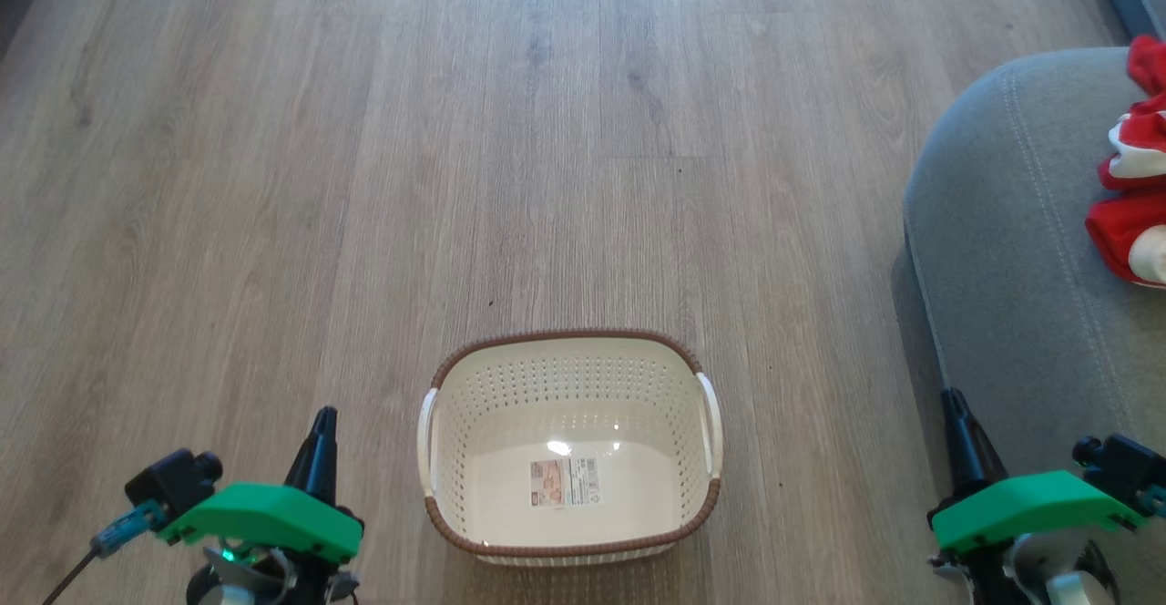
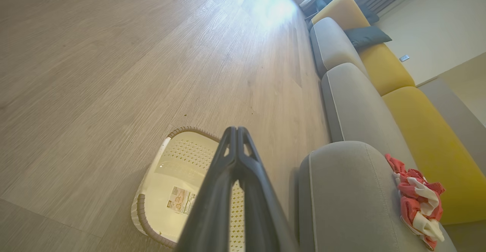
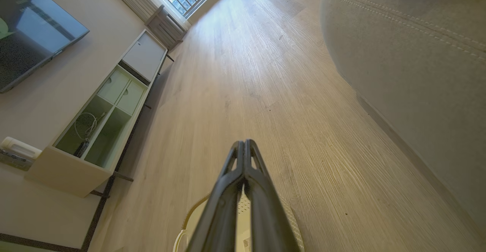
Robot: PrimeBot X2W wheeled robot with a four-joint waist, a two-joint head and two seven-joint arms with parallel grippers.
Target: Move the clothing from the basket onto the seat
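The cream-white basket [image 1: 569, 446] stands on the wood floor at the bottom centre, with nothing in it but a label sticker on its bottom; its rim [image 2: 155, 164] also shows in the left wrist view. The red and white clothing [image 1: 1134, 168] lies bunched on the grey seat [image 1: 1011, 250] at the right, seen too as clothing [image 2: 417, 199] on the seat [image 2: 349, 195]. My left gripper [image 1: 323, 418] is shut and holds nothing, left of the basket. My right gripper [image 1: 952, 400] is shut and holds nothing, by the seat's front edge.
More grey and yellow sofa cushions [image 2: 383, 66] run along the wall beyond the seat. A low TV cabinet [image 3: 110, 104] and a dark screen [image 3: 30, 32] stand across the room. Wood floor [image 1: 547, 131] stretches ahead of the basket.
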